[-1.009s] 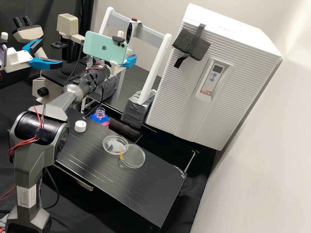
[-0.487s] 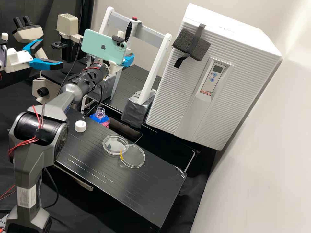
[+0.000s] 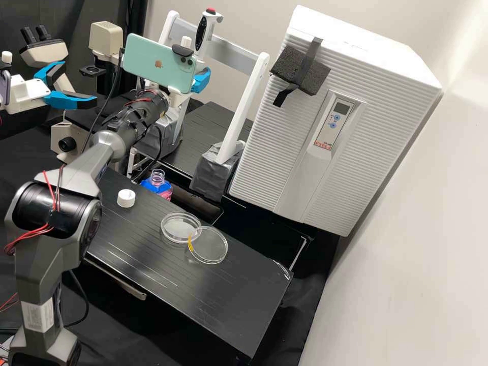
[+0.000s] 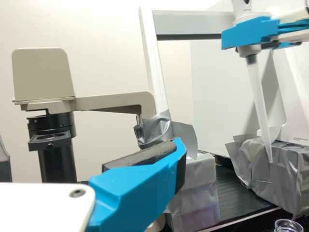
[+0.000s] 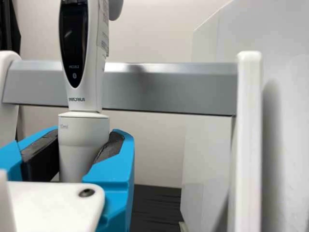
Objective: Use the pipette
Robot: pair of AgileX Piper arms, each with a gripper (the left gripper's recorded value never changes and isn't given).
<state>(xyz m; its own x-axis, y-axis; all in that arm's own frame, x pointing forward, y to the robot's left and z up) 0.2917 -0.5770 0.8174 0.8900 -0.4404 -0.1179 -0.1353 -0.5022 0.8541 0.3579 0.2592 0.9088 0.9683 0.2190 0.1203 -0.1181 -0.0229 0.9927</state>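
Bottle of clear plastic holding pink liquid (image 3: pixel 159 186) stands uncapped at the back edge of the black ridged tabletop (image 3: pixel 213 295), with its round white cap (image 3: pixel 126 197) just beside it. Two clear round petri dishes (image 3: pixel 180 226) touch mid-tabletop. Right gripper (image 3: pixel 199 84) clamps the white pipette (image 3: pixel 205 29) upright by the white stand's crossbar (image 3: pixel 239 52). Left gripper (image 3: pixel 68 85) has its fingers spread, near a beige microscope (image 3: pixel 105 39). White ribbed cabinet (image 3: pixel 325 152) stands at the right.

White pipette (image 5: pixel 83 140), blue-fingered right gripper (image 5: pixel 72 155), ribbed white cabinet (image 3: pixel 330 127).
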